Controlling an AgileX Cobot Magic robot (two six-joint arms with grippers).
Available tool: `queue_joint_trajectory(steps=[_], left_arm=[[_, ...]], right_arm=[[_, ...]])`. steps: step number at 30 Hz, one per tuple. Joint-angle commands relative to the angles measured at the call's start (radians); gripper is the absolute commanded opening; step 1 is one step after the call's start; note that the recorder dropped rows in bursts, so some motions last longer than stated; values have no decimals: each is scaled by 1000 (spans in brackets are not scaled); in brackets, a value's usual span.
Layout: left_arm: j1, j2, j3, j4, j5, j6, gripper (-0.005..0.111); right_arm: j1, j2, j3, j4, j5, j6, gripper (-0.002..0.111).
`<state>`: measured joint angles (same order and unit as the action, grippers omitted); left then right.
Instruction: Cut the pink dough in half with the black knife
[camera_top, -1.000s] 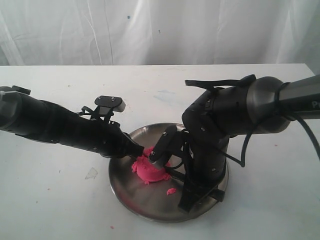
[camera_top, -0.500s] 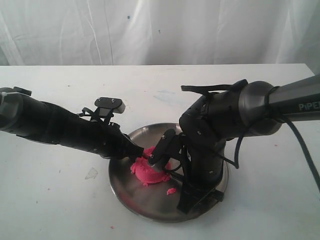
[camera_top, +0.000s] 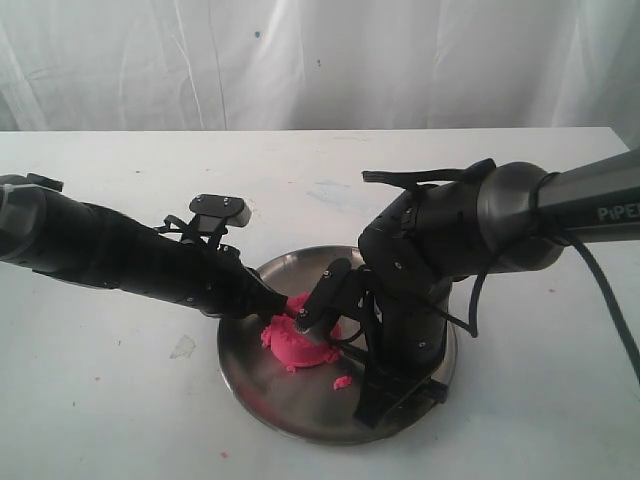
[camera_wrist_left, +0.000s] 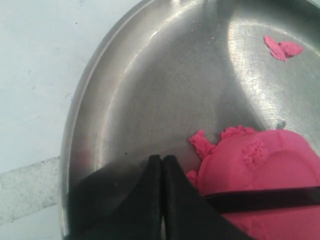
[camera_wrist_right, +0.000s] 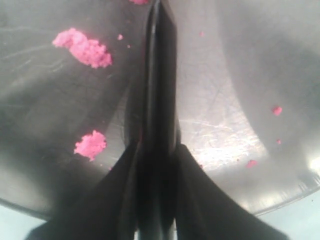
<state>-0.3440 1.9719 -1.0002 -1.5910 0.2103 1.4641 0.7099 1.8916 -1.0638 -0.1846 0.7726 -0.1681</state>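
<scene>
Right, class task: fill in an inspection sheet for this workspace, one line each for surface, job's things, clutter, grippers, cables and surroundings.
Surface: white table, marked in places; a steel plate sits on it.
Job's things: pink dough on the plate, one mound; black knife lies across its top.
Clutter: pink crumbs on the plate; a small clear scrap on the table.
Grippers: left gripper fingers closed, tips beside the dough; right gripper clamps the knife.
Cables: black cable hangs from the right arm.
Surroundings: white curtain behind the table.
</scene>
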Motion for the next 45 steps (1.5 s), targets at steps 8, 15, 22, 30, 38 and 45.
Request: queue_joint_trajectory(steps=[8,15,22,30,38,45], left_arm=[[-5,30,23,50,-16,14,0],[-5,30,23,50,-9,15,0],[-5,30,23,50,-9,17,0],[-5,30,23,50,-9,19,0],[-5,30,23,50,-9,21,0],[-5,30,23,50,-9,28,0]], right_arm=[[4,36,7,36,-76,-1,0],[4,36,7,36,-76,9,0],[4,36,7,36,-81,30,17],[4,36,7,36,-84,40,31],[4,28,1,36,-80,42,31],[4,11,1,36,-72,42,23]])
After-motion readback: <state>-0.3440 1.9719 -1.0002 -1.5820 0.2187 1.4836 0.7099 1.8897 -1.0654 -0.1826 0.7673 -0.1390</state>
